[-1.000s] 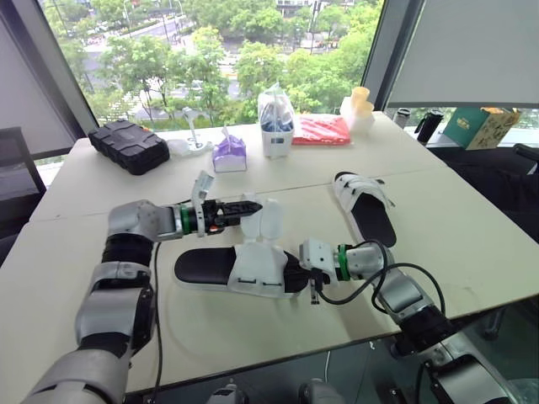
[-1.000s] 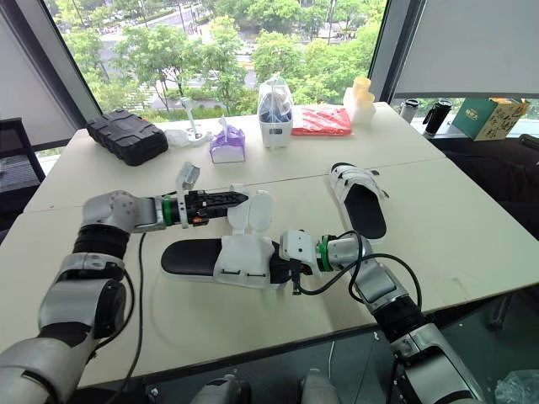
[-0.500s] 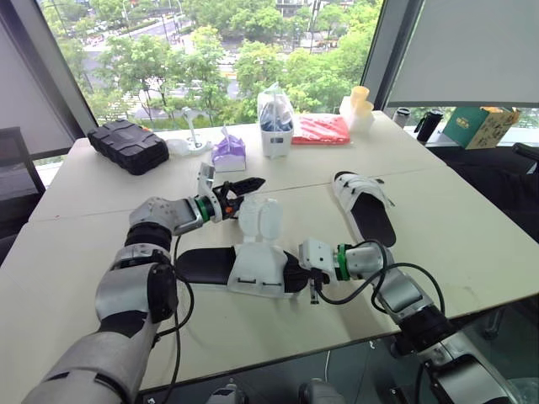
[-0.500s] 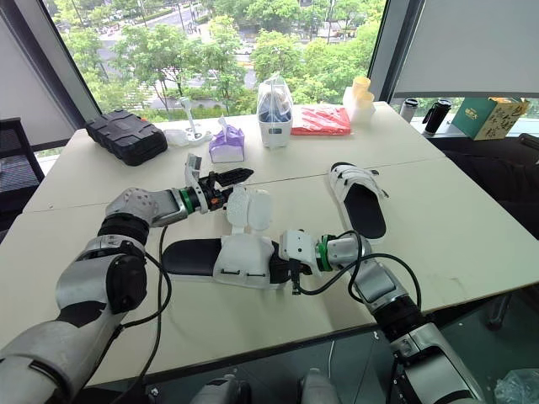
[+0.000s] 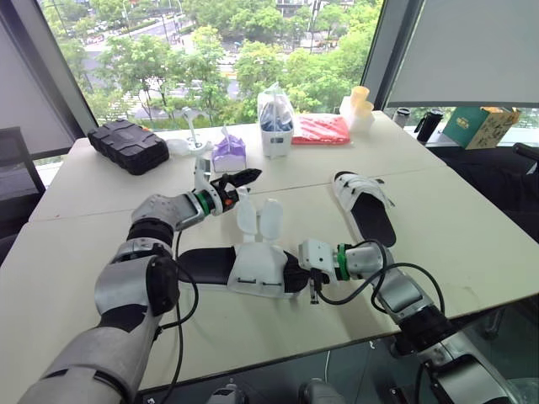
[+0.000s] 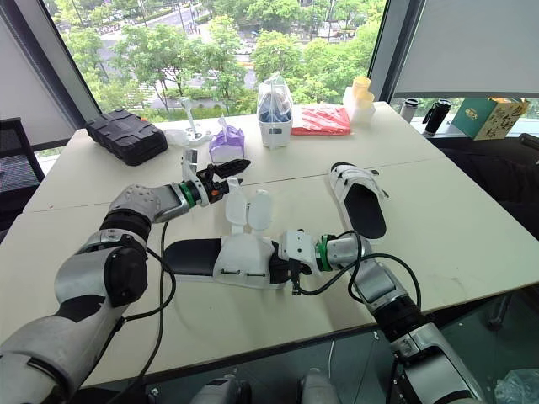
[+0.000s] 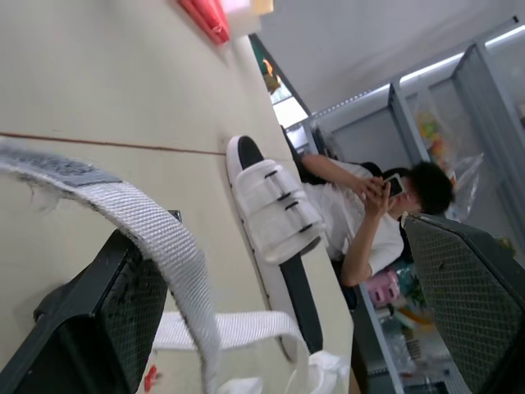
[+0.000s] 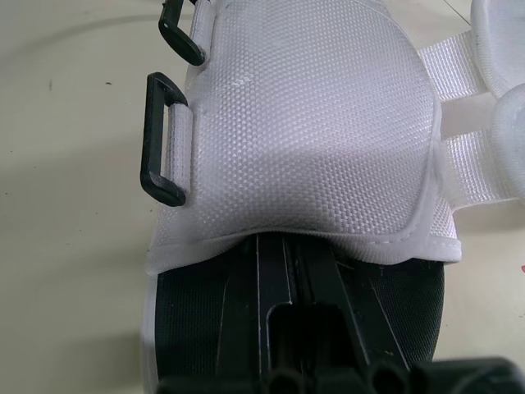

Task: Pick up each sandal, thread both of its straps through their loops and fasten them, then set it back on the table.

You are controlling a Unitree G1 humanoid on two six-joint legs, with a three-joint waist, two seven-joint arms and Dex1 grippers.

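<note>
The near sandal, black-soled with a white upper, lies on the table. Its two loose straps stand up from its far side, and its black loops hang free on the near side. My right gripper is shut, its fingers tucked under this sandal's upper from its right end. My left gripper hovers open just beyond the straps, and in the left wrist view one strap drapes across one of its fingers. The second sandal lies flat to the right.
Along the far edge stand a black case, a purple bag, a clear container, a red packet and stacked cups. A green box sits at the right. A seated person is beyond the table.
My left gripper has swung away from the sandal toward the table's far side and risen a little. The straps lean slightly more to the left. The right gripper has stayed put.
</note>
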